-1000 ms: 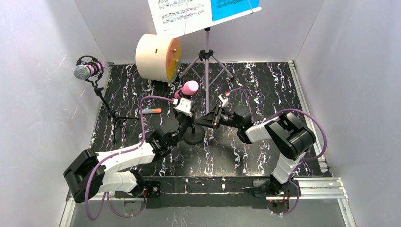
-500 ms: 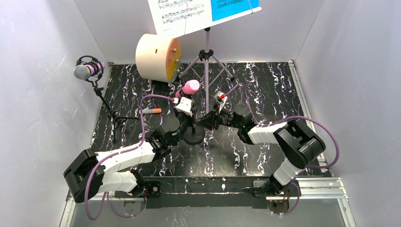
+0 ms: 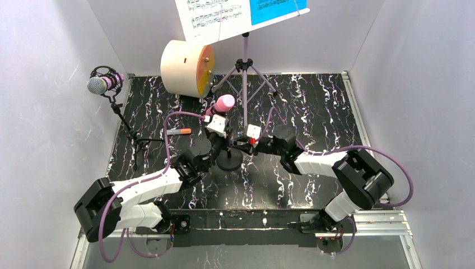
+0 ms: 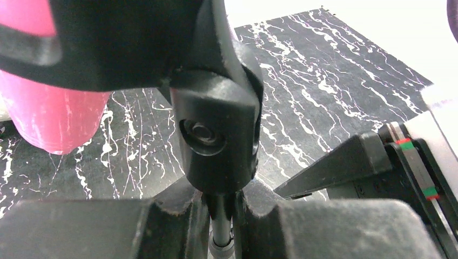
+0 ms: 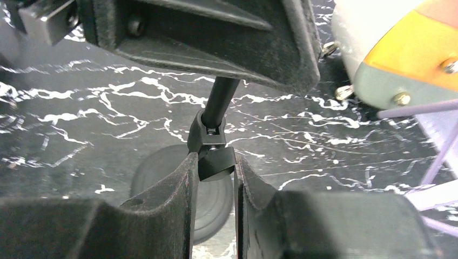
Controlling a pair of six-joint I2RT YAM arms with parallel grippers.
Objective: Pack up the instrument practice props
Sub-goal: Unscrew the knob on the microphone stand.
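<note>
The pink microphone [image 3: 224,103] [image 4: 48,108] sits tilted atop a black stand with a round base [image 3: 229,162] [image 5: 211,200]. My left gripper [image 3: 217,150] [image 4: 221,197] is shut on the stand's thin grey pole [image 4: 222,226], just under the black swivel joint [image 4: 219,135]. Coming from the right, my right gripper [image 3: 238,147] [image 5: 213,167] is shut on a small black knob [image 5: 216,163] at the pole's lower joint. At the far left, the glittery silver-headed microphone [image 3: 101,84] stands on its thin tripod [image 3: 131,134]. The lilac music rack [image 3: 245,67] holds white [image 3: 215,17] and blue [image 3: 277,8] pages at the back.
A cream drum with an orange face [image 3: 187,67] [image 5: 405,48] stands at the back, left of the rack's legs. An orange marker [image 3: 180,131] lies on the black marbled mat [image 3: 313,106] left of the pink microphone. White walls enclose three sides.
My right wrist has rolled over and its gripper has shifted slightly left against the stand, while the right elbow swung outward. The left arm and the pink microphone have stayed put.
</note>
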